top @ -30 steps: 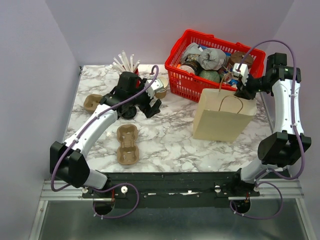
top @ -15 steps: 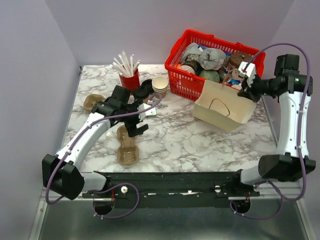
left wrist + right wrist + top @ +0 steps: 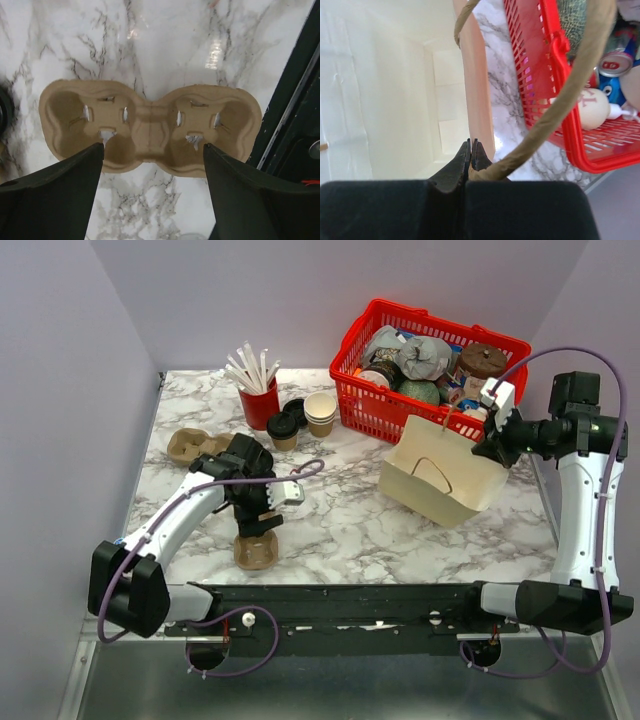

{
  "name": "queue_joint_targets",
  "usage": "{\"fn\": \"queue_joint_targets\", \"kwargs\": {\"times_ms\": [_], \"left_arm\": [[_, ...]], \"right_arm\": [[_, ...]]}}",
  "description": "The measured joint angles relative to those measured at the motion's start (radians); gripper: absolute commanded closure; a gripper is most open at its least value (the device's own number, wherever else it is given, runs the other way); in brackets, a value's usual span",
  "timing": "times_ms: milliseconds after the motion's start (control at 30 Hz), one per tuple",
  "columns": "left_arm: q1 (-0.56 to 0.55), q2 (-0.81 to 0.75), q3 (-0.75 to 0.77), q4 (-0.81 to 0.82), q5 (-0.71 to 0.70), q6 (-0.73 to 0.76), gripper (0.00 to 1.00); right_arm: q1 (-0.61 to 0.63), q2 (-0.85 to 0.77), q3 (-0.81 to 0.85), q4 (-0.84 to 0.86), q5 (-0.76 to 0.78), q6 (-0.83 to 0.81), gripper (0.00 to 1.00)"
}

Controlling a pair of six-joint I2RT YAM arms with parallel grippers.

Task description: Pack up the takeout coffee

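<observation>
From the top view, we see the takeout coffee (image 3: 285, 436) standing capped in black at the back of the tabletop (image 3: 340, 525), between the red cup of straws (image 3: 259, 402) and the stack of cream cups (image 3: 320, 413). The left tool (image 3: 259, 523) hangs over a pulp carrier (image 3: 255, 552), well apart from the coffee. The right tool (image 3: 497, 445) holds up the tilted paper bag (image 3: 440, 480) beside the red basket (image 3: 372, 412).

From the left wrist, we see that tool (image 3: 153, 149) released, its fingers (image 3: 60, 195) spread wide across the carrier (image 3: 150, 127).

From the right wrist, we see that tool (image 3: 471, 145) clenched on the bag handle (image 3: 550, 112).
</observation>
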Motion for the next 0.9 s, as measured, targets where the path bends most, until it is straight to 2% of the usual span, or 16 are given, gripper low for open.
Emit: {"fn": "queue_joint_targets", "kwargs": {"times_ms": [200, 233, 433, 600, 733, 900], "left_arm": [[0.026, 0.082, 0.073, 0.005, -0.118, -0.308, 0.18], [0.03, 0.093, 0.087, 0.006, -0.129, -0.383, 0.22], [0.053, 0.144, 0.104, 0.013, -0.173, -0.689, 0.23], [0.089, 0.201, 0.136, 0.008, -0.2, -0.85, 0.24], [0.101, 0.244, 0.166, 0.004, -0.21, -0.949, 0.37], [0.102, 0.28, 0.176, -0.011, -0.211, -1.025, 0.42]], "right_arm": [[0.0, -0.027, -0.032, 0.004, 0.0, 0.064, 1.0], [0.0, -0.03, -0.033, 0.005, 0.0, 0.07, 1.0], [0.0, -0.032, -0.034, 0.005, 0.0, 0.092, 0.99], [0.0, -0.032, -0.034, 0.005, 0.0, 0.093, 1.0], [0.0, -0.032, -0.034, 0.007, 0.0, 0.095, 0.99], [0.003, -0.032, -0.034, 0.01, -0.001, 0.098, 0.99]]}}
